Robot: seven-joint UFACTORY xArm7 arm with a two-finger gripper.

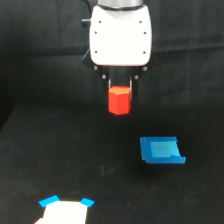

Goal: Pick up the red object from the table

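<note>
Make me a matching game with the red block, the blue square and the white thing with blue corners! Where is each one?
Things:
1. red block
2. blue square
3. white patch with blue corners

Places:
A. at the bottom edge of the picture, on the exterior view's left
B. held in the tool, up off the table
C. lying on the table, on the exterior view's right

Pairs: 1-B, 2-C, 3-A

Red object point(119, 101): small matte red-orange hexagonal prism, upright, its top end between the dark fingers, raised clear of the table point(60, 160). Table: flat black matte surface lying at 6 o'clock from the block.
</note>
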